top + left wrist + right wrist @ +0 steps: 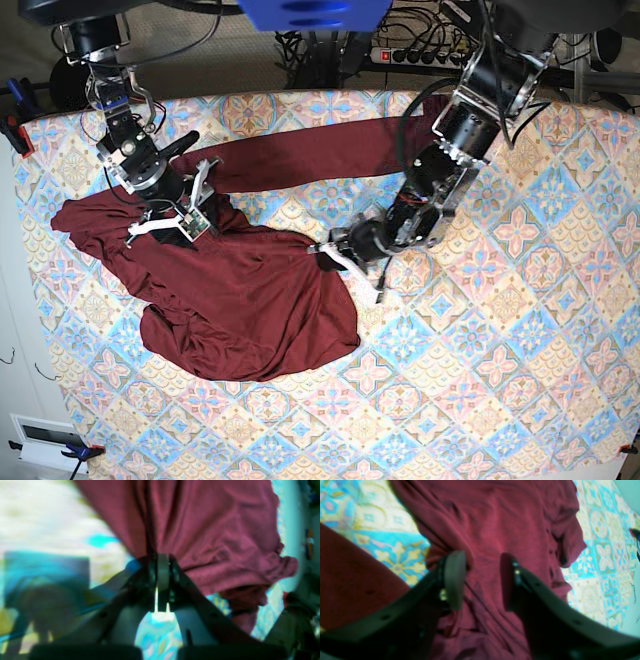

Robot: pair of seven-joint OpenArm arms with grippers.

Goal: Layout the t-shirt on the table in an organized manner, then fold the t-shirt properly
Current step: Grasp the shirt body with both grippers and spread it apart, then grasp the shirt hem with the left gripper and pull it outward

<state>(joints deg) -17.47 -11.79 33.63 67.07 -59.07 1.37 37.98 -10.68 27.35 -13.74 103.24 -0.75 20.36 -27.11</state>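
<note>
The maroon t-shirt lies crumpled on the left half of the table, with one long strip of it reaching up and right toward the far edge. My left gripper is at the shirt's right edge. In the left wrist view the left gripper is shut, and the t-shirt fans out in folds from its tips. My right gripper sits over the shirt's upper left part. In the right wrist view the right gripper is open, with the t-shirt lying loose under and between its pads.
Cables and a power strip lie beyond the table's far edge. A clamp grips the cloth at the left edge, and a white box sits off the near left corner. The patterned cloth shows to the right and front of the shirt.
</note>
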